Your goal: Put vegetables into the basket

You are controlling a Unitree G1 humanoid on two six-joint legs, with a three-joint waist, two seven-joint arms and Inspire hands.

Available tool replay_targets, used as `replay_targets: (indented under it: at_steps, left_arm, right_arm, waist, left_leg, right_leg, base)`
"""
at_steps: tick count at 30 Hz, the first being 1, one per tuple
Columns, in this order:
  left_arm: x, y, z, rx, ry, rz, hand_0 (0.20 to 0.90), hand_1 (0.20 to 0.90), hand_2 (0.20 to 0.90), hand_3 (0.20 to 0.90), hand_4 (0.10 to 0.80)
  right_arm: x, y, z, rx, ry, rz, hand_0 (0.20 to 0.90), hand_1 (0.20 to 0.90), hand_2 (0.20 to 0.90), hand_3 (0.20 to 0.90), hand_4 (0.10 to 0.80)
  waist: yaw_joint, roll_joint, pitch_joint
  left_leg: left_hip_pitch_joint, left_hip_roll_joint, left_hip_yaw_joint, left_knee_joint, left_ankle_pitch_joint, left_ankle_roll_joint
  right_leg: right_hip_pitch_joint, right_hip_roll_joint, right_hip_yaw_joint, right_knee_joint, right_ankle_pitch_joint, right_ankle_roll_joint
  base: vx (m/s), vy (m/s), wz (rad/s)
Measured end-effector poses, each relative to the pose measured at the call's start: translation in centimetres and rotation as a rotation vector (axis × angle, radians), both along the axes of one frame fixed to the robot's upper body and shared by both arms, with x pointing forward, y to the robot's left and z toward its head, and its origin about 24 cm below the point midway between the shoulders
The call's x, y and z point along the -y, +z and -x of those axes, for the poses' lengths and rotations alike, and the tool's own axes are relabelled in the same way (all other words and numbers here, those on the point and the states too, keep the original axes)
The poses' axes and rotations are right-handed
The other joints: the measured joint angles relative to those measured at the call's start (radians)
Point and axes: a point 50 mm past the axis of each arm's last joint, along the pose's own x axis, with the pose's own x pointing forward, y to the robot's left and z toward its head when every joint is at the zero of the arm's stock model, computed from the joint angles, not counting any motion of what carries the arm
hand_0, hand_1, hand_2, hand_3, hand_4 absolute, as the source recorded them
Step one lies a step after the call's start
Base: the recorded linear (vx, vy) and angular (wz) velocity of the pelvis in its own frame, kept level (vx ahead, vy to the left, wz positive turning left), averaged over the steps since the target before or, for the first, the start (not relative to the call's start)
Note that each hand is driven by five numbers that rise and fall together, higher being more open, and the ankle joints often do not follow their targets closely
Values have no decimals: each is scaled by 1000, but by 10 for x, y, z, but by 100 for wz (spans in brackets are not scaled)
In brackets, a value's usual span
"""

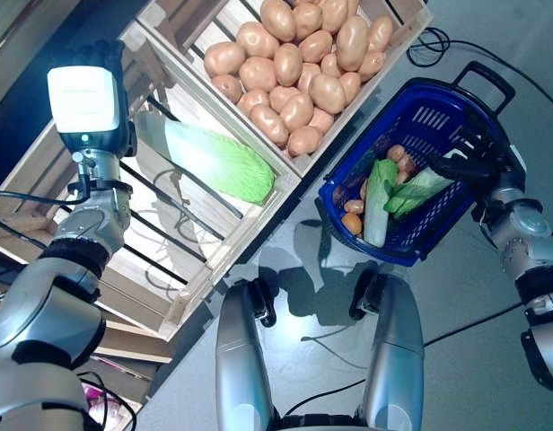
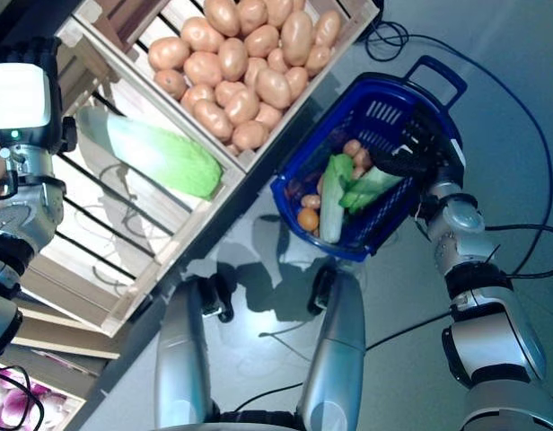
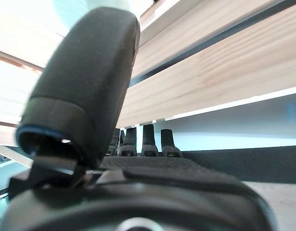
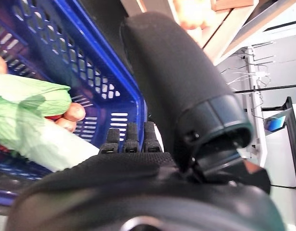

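A blue basket (image 1: 404,251) stands on the floor at the right. In it lie leafy greens (image 1: 418,189), a pale stalk (image 1: 377,215) and some small orange-brown vegetables (image 1: 353,223). My right hand (image 1: 469,168) reaches over the basket's right rim, open, fingers straight and pointing past the greens (image 4: 37,120), with nothing held. A green cabbage (image 1: 218,162) lies in the slatted wooden crate (image 1: 182,287) at the left. My left hand (image 1: 104,56) hovers at the crate's far left end, apart from the cabbage, open with its thumb (image 3: 85,82) and fingers straight.
A second wooden crate (image 1: 404,27), heaped with several potatoes (image 1: 294,72), stands beyond the cabbage crate and beside the basket. The basket's black handle (image 1: 483,76) sticks out at its far end. Grey floor lies around the basket.
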Motion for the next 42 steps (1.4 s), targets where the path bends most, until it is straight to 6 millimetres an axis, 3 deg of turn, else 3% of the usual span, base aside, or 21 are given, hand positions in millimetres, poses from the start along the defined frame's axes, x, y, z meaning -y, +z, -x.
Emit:
replay_targets:
  at_steps: [9,14,18,23,30,42]
  left_arm:
    - [3,2,-1,5,-17,6,900,900,900,900,800]
    - [7,-3,3,101,-113,168,900,900,900,900,800]
    - [6,-24,17,234,-181,257,900,900,900,900,800]
    - [30,-57,41,315,-343,140,900,900,900,900,800]
    - [34,-52,51,406,-381,93,900,900,900,900,800]
    - [42,-55,51,352,-435,5,900,900,900,900,800]
  right_arm:
    - [0,-1,0,0,0,-7,900,900,900,900,800]
    - [-6,-8,2,-10,20,-14,900,900,900,900,800]
    - [-13,-33,8,-49,40,-44,900,900,900,900,800]
    - [-18,-73,26,-127,33,-103,900,900,900,900,800]
    - [-24,-60,23,-60,53,-133,900,900,900,900,800]
    - [-32,-56,22,-38,69,-144,900,900,900,900,800]
  waist:
    - [6,-1,0]
    - [11,-6,1]
    - [4,-18,2]
    - [24,-23,1]
    - [33,-26,1]
    - [38,-26,1]
  left_leg:
    - [-5,-1,0,1,-1,1]
    - [-10,-1,-2,-4,0,2]
    - [-6,-1,-5,-12,0,-5]
    - [37,-12,-30,-36,0,-7]
    - [32,-26,-54,-39,10,-19]
    - [12,-27,-54,-34,9,-15]
  right_leg:
    - [-3,-1,0,1,1,1]
    - [-6,-1,-4,0,-1,0]
    - [1,-3,-13,-2,-1,-5]
    - [62,-6,-33,-15,-17,-9]
    - [72,-6,-38,-11,-25,-5]
    - [54,-6,-37,-6,-26,-4]
  base:
    - [0,0,0]
    - [16,-78,1]
    - [41,-78,2]
    - [48,-66,11]
    - [-7,-39,9]
    - [0,6,0]
